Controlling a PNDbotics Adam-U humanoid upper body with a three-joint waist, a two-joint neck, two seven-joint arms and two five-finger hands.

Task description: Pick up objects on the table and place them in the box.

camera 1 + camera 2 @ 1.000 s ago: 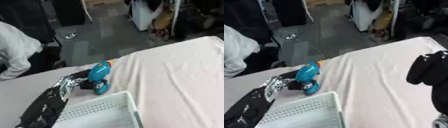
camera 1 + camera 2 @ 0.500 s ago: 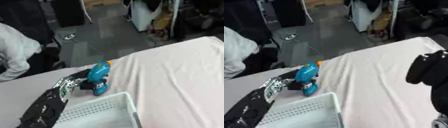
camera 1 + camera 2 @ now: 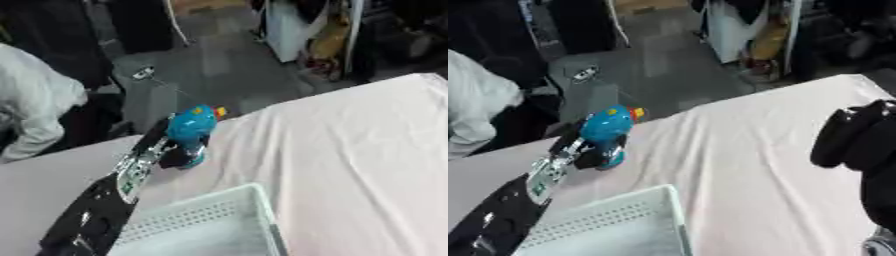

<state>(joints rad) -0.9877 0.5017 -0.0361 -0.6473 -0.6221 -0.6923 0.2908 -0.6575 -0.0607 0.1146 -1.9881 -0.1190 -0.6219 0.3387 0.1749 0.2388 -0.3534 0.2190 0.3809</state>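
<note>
A pale pink cloth (image 3: 350,165) covers the table, which lies askew in both views. At the near edge a white perforated box (image 3: 206,225) is cut off by the bottom of the picture. Just beyond it the left hand (image 3: 166,145) reaches in from the lower left, its fingers curled round a blue toy drill (image 3: 188,131) with an orange tip, which is held above the cloth near the table's far edge. The fingers themselves are blurred. Only the right eye view shows the right arm (image 3: 859,150), a dark bulk at the right edge; I cannot tell how its hand is set. Beyond lies a grey floor (image 3: 219,65) with dark furniture.
</note>
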